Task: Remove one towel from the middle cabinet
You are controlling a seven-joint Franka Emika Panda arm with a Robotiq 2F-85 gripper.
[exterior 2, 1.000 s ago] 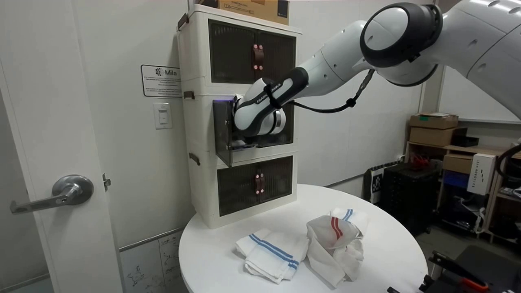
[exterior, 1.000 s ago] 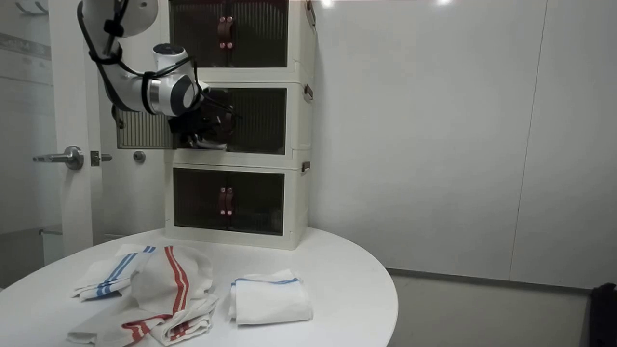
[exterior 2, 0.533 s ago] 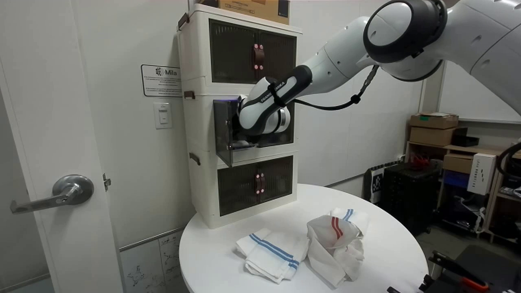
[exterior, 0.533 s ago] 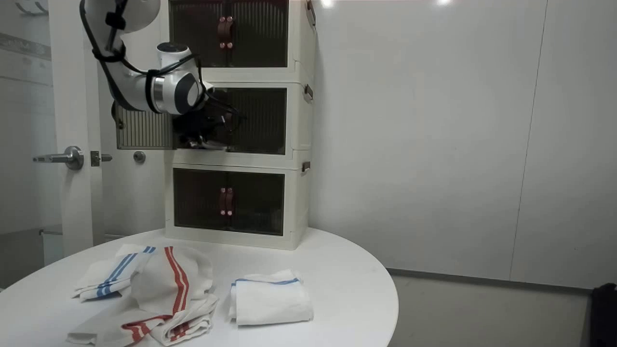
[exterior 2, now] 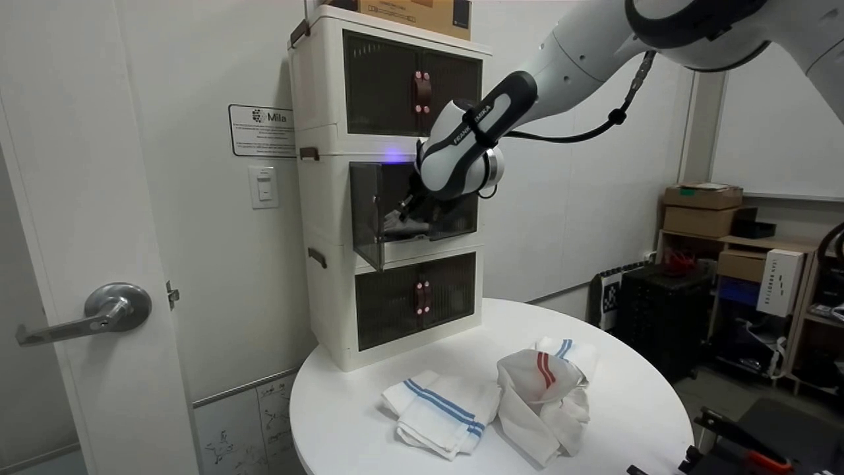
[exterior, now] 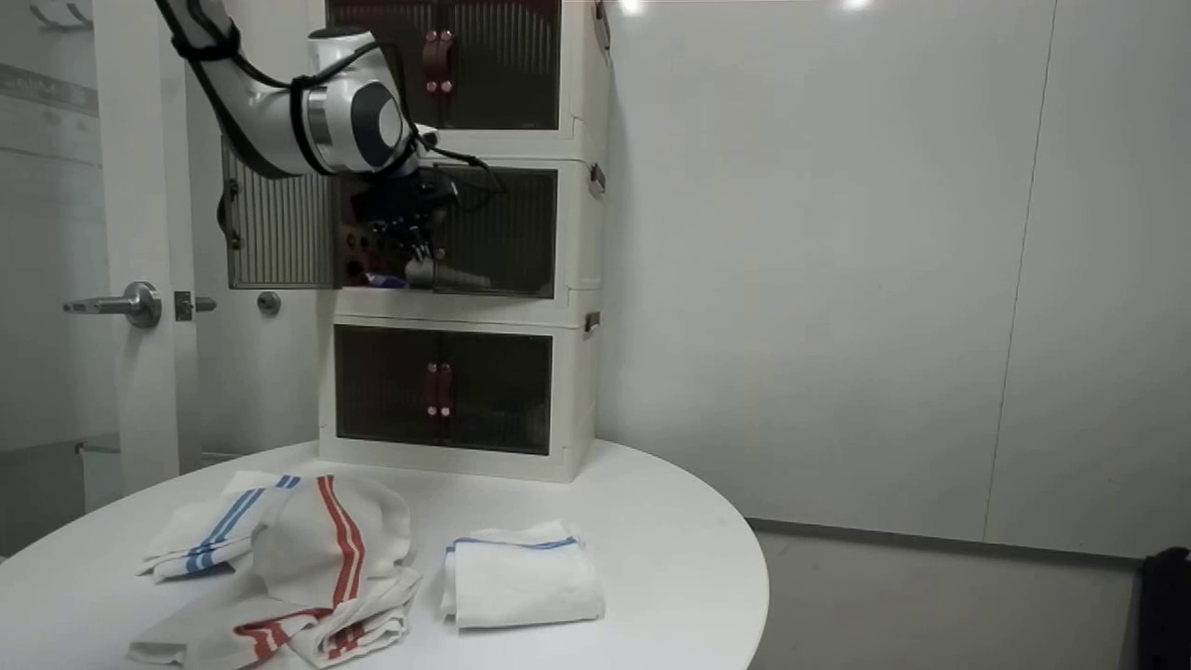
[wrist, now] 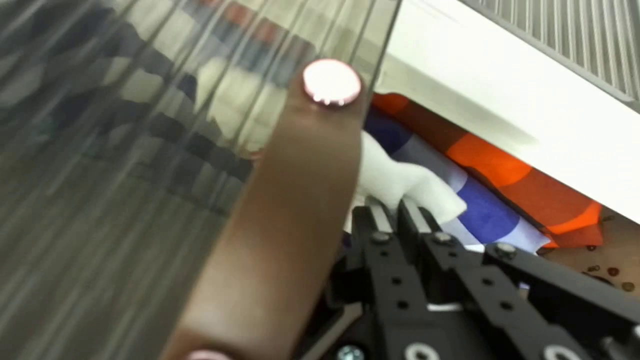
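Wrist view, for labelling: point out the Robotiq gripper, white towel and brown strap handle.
Robotiq gripper (wrist: 392,212): wrist view, midway between fingertips.
White towel (wrist: 392,179): wrist view, bunched fold.
Brown strap handle (wrist: 291,215): wrist view, strap's middle.

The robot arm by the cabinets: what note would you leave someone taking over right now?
Fingers: closed on a white towel.
Things: that towel is inside the middle cabinet; other towels lie on the table.
Done: one door open, towel gripped.
Left: draw the towel out; the brown handle close to the fingers could perhaps snag it.
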